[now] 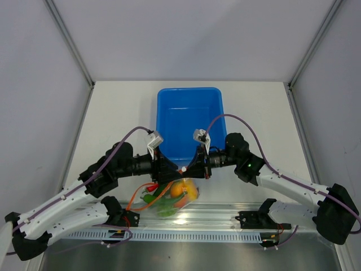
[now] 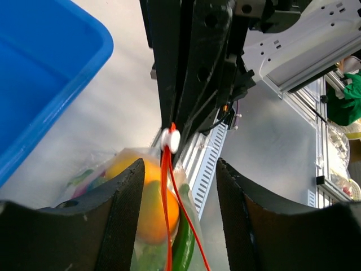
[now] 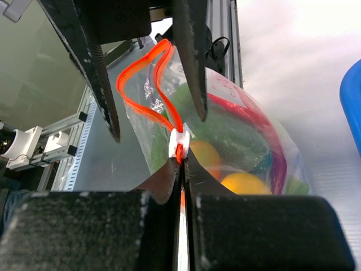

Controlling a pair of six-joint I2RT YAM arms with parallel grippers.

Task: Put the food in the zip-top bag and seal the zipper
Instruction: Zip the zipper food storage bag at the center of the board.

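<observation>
On the white bench (image 1: pixel 113 118), near its front edge, I see the clear crinkly zip-top bag (image 1: pixel 169 204) with toy food (image 1: pixel 179 189) inside. My right gripper (image 3: pixel 181 166) is clamped tight on the orange-red zipper strip (image 3: pixel 175 124) beside its white slider (image 3: pixel 178 144). My left gripper (image 2: pixel 179 164) stands parted astride that strip, holding nothing. Beyond sits the blue rectangular plastic bin (image 1: pixel 189 91).

Blue bin (image 1: pixel 189 113), one; zip-top bag (image 1: pixel 172 204), one; zipper (image 2: pixel 167 197), one, with one white slider (image 2: pixel 170 139); arms, two, left arm (image 1: pixel 73 197) and right arm (image 1: pixel 293 183). Food (image 3: pixel 225 135) within the bag: one orange piece (image 1: pixel 177 190); one yellow-orange piece (image 1: pixel 192 192); one red piece (image 3: pixel 248 113); at least two green pieces (image 1: pixel 165 210); the full total cannot be told through the crinkled plastic.
</observation>
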